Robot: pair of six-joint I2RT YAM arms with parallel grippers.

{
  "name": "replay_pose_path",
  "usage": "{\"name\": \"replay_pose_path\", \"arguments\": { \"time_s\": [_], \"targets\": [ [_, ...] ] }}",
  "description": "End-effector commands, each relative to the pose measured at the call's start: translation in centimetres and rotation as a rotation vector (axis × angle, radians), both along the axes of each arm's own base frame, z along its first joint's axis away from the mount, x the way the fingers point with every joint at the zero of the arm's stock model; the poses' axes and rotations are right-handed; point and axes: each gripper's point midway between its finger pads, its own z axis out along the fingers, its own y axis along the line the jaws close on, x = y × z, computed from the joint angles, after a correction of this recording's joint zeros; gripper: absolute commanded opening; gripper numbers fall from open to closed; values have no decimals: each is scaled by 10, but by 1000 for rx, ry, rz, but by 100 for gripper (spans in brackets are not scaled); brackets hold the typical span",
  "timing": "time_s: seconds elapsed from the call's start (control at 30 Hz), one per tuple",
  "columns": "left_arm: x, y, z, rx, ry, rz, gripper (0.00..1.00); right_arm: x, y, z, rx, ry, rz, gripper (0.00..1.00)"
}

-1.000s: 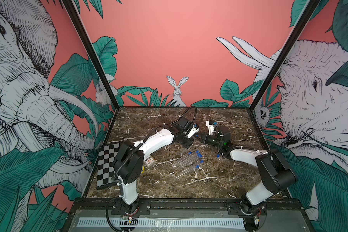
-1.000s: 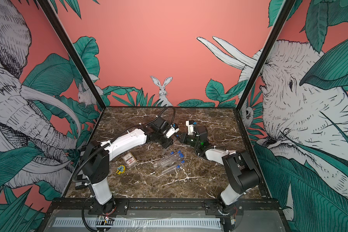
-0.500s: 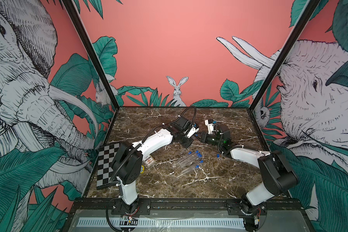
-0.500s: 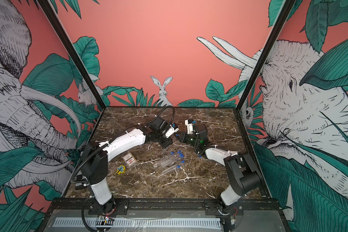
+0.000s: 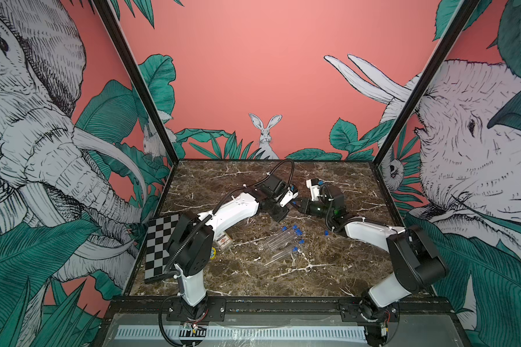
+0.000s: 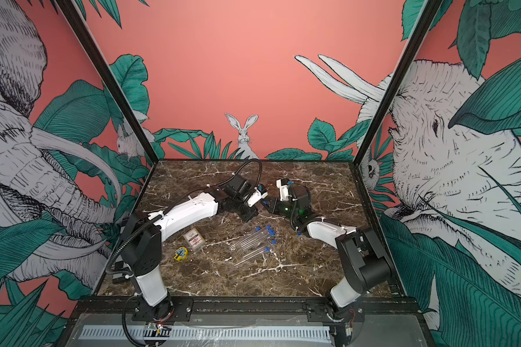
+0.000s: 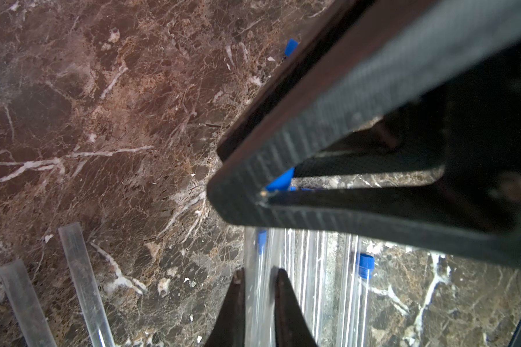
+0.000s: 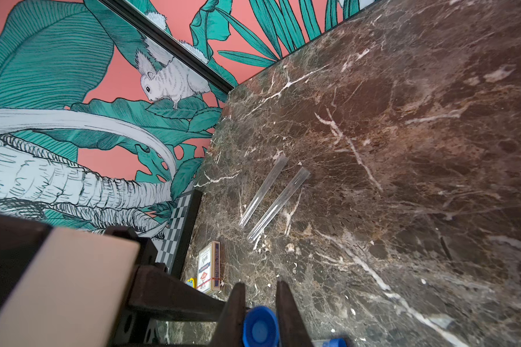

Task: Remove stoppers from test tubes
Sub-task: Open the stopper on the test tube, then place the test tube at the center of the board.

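Marble desk [image 5: 247, 282], toward the back: left claw [image 7: 259, 272] grips a test tube [image 7: 257, 300] and right claw [image 8: 260, 284] pinches a blue stopper [image 8: 259, 329] just beside it; risk: an off-axis pull may slide the slick tube free or flick the stopper away.
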Motion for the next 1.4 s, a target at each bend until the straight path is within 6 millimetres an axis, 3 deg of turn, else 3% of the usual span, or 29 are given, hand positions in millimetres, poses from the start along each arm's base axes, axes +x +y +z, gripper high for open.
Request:
{"name": "replay_pose_path", "arguments": {
  "time_s": [0.0,0.33,0.8,1.03,1.17,1.37],
  "targets": [
    [0,52,-19,176,25,105,4,16,-12,39,16,-126,-71,16],
    [-3,53,-19,172,29,99,4,25,-15,56,151,-146,-94,17],
    [-5,53,-20,172,32,87,4,27,-22,54,135,-147,-117,17],
    [-4,53,-17,168,24,91,4,23,-30,43,29,-129,-132,17],
    [8,63,-18,134,50,156,4,23,-33,32,4,-97,-142,17],
    [30,78,-34,196,74,247,4,15,-46,4,-134,-16,-150,17]
  ]
}}
